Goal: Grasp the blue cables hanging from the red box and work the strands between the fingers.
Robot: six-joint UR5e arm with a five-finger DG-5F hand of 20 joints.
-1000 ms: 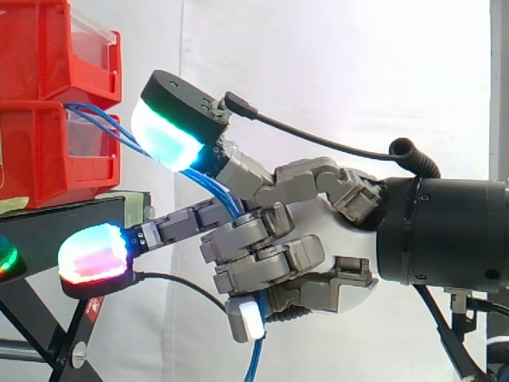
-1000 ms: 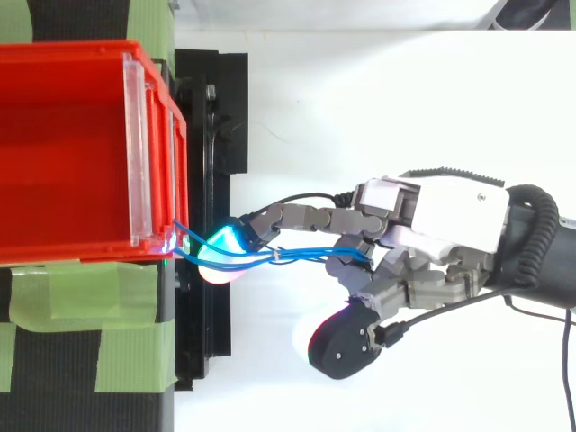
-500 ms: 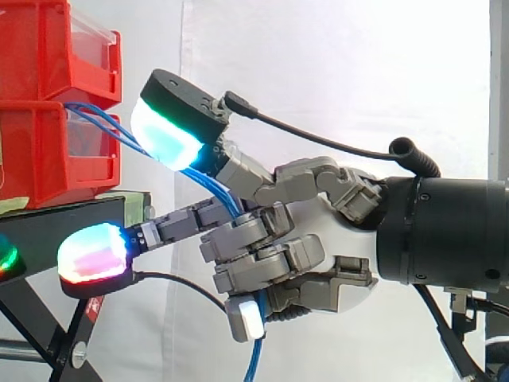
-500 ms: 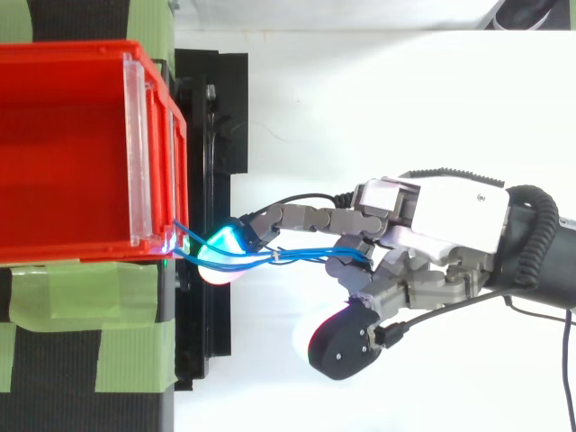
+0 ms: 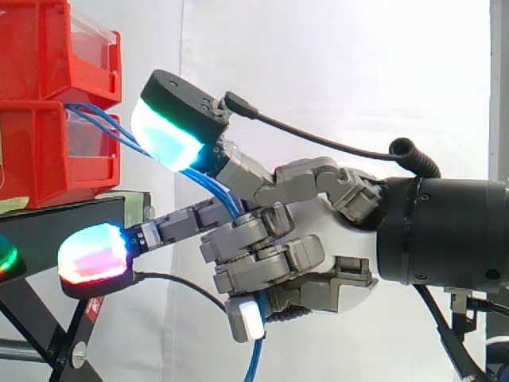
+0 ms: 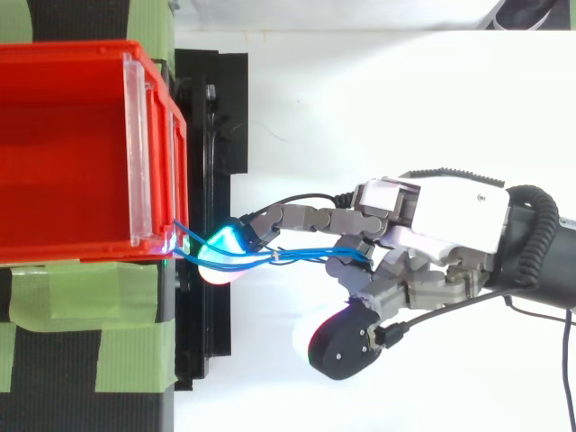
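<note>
Side view: a white curtain (image 5: pixel 334 72) covers the background from upper centre to right. A vertical fold runs down it left of centre. A narrow grey strip (image 5: pixel 499 79) borders it at the upper right edge. Lighting is bright and even. A black stand (image 5: pixel 48 231) occupies the lower left, with slanted struts (image 5: pixel 78 334) beneath its top.

Top view: the stand forms a dark vertical band left of centre. Green tape (image 6: pixel 90 297) crosses its lower left part. A white surface (image 6: pixel 405 108) fills the centre and right.
</note>
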